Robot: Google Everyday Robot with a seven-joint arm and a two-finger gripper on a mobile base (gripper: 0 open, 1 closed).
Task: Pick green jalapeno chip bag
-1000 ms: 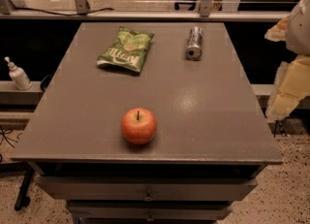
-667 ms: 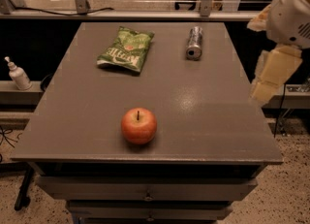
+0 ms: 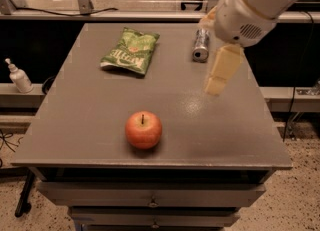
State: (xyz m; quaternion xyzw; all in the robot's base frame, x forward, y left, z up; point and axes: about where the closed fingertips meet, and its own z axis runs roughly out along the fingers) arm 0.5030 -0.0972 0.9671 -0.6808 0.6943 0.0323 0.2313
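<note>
Gripper (image 3: pixel 216 86) hangs above the table's (image 3: pixel 85 125) right side, just by the can (image 3: pixel 201 45), well apart from the bag (image 3: pixel 131 51). Open or closed, can't tell.

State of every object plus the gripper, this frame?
Crinkly green foil chip bag: lying flat, far left of the table, not held.
Red apple: upright, stem up, near the front edge.
Silver metal can: on its side, far right.
White pump bottle: upright, off the table's left.
Gripper: hovers over the table's right side, apart from the bag.

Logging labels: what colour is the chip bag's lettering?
White, on crinkly green foil bag; camera view. Hand hovers right.
</note>
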